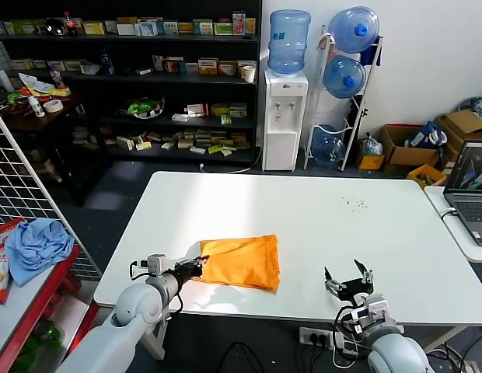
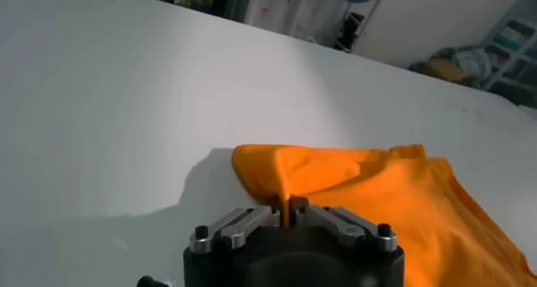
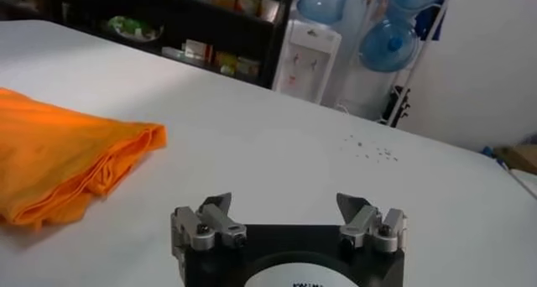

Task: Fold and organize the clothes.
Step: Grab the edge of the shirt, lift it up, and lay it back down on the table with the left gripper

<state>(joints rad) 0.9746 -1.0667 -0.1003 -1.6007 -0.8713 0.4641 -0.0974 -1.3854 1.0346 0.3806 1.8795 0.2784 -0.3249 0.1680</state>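
T-shirt (image 2: 377, 188) pinched in left end effector (image 2: 288, 206)

I see a bright orange folded cotton T-shirt (image 1: 241, 263), plain, on a white rectangular table (image 1: 319, 225). Light blue crumpled cloth (image 1: 37, 245) far left, on a red-edged side table (image 1: 40, 294).

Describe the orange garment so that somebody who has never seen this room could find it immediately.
Start at the large white table in front of the water dispenser. Near its front edge, left of centre, lies a folded orange T-shirt, with the left tool shut on its left corner. It is the only orange thing on the table; the other cloth, a light blue cloth, lies on a side table to the left.
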